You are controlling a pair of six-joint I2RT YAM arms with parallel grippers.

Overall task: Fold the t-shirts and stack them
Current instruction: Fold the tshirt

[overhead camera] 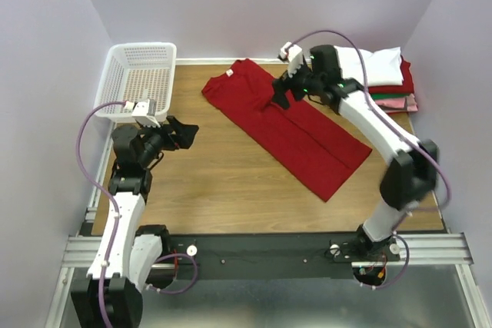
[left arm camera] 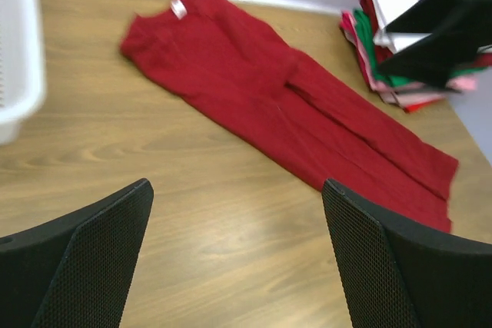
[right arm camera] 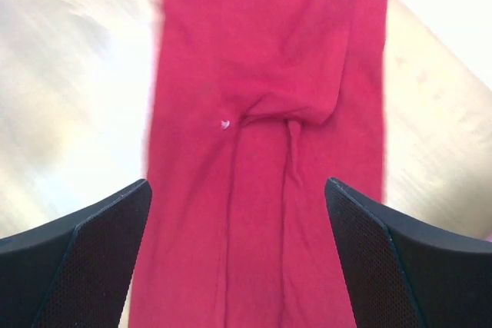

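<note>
A large dark red t-shirt [overhead camera: 288,124] lies on the table as a long diagonal strip with both sides folded in, collar at the far left. It also shows in the left wrist view [left arm camera: 261,86] and the right wrist view [right arm camera: 269,136]. A stack of folded t-shirts [overhead camera: 388,82], white on top, then dark red, green and pink, sits at the far right. My right gripper [overhead camera: 280,91] is open and empty, hovering above the shirt's upper part. My left gripper [overhead camera: 183,133] is open and empty above bare table, left of the shirt.
A white plastic mesh basket [overhead camera: 138,82] stands at the far left corner, also at the left edge of the left wrist view [left arm camera: 15,51]. The wooden table [overhead camera: 223,182] is walled by pale panels at the back and sides.
</note>
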